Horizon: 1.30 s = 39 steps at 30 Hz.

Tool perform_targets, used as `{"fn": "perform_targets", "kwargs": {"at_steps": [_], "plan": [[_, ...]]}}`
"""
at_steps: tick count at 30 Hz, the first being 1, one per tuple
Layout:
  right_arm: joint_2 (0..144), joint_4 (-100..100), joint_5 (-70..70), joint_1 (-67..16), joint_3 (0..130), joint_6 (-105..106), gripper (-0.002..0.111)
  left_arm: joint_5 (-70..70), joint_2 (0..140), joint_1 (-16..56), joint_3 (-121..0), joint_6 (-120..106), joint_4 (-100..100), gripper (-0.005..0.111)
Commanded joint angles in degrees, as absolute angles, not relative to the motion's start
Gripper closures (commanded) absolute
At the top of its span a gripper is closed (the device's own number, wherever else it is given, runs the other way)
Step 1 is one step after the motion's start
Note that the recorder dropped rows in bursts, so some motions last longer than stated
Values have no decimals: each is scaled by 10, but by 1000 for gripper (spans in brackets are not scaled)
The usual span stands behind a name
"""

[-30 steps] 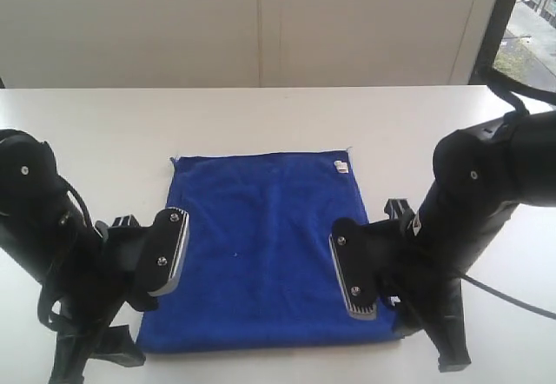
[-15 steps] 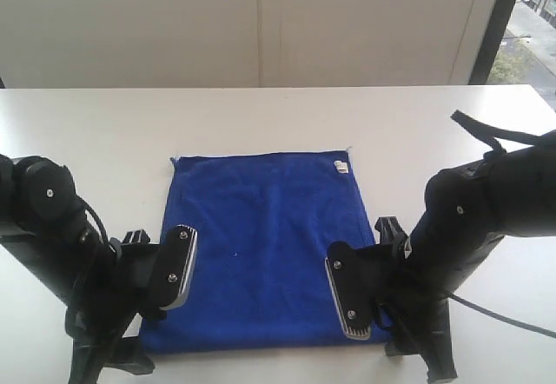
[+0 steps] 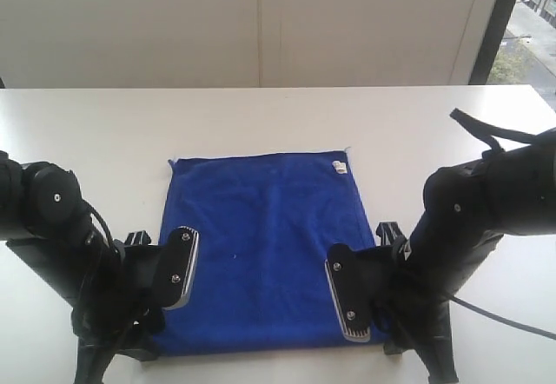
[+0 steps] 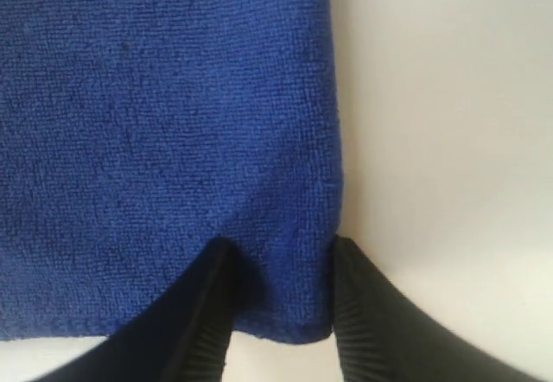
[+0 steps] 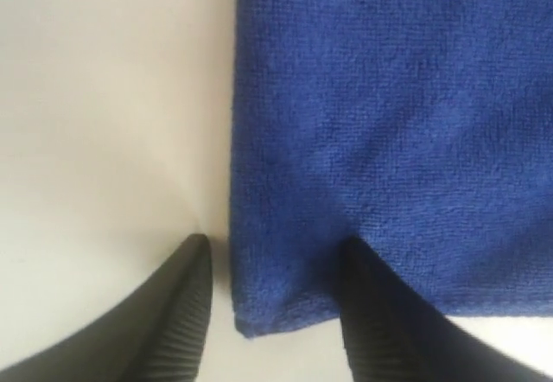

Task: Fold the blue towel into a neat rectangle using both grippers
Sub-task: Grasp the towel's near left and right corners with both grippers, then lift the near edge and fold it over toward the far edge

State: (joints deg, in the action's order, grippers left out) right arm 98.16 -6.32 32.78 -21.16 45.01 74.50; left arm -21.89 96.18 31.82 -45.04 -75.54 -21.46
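The blue towel (image 3: pixel 261 236) lies flat on the white table (image 3: pixel 261 115), with a small white label (image 3: pixel 341 167) at its far right corner. My left gripper (image 4: pixel 281 244) is down at the towel's near left corner (image 4: pixel 294 313). It is open: one finger (image 4: pixel 203 313) rests on the cloth and the other (image 4: pixel 363 313) touches the side hem. My right gripper (image 5: pixel 275 242) is open astride the near right corner (image 5: pixel 276 304). One of its fingers (image 5: pixel 177 313) stands on bare table just clear of the hem, the other (image 5: pixel 380 313) on the cloth. In the exterior view the arms hide both sets of fingertips.
The left arm (image 3: pixel 52 245) and right arm (image 3: pixel 469 219) flank the towel's near half. A loose black cable (image 3: pixel 486 132) arcs above the right arm. A pale wall (image 3: pixel 261 19) runs behind the table, and a window (image 3: pixel 530 19) shows at the far right.
Both arms have sunk lower, ending at the towel's near corners. The towel has stayed flat in place.
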Motion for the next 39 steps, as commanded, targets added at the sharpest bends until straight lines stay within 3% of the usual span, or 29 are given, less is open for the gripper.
{"fn": "perform_targets", "kwargs": {"at_steps": [1, 6, 8, 10, 12, 16, 26, 39], "plan": [[996, -59, 327, -213, 444, 749, 71, -249, 966, 322, -446, -755, -218, 65], [995, -59, 332, -213, 444, 748, 80, -256, 966, 322, -446, -752, -218, 65], [989, -59, 333, -213, 445, 743, 92, -270, 966, 322, -446, -752, -218, 67], [979, -59, 333, -213, 445, 742, 102, -274, 966, 322, -446, -752, -218, 73], [969, -59, 333, -213, 445, 734, 108, -283, 966, 322, -446, -752, -218, 86], [965, -57, 346, -213, 445, 727, 108, -305, 964, 322, -446, -752, -218, 107], [957, -56, 395, -213, 445, 716, 108, -347, 899, 322, -446, -732, -201, 107], [841, -58, 415, -213, 446, 687, 108, -400, 856, 322, -446, -717, -188, 107]]}}
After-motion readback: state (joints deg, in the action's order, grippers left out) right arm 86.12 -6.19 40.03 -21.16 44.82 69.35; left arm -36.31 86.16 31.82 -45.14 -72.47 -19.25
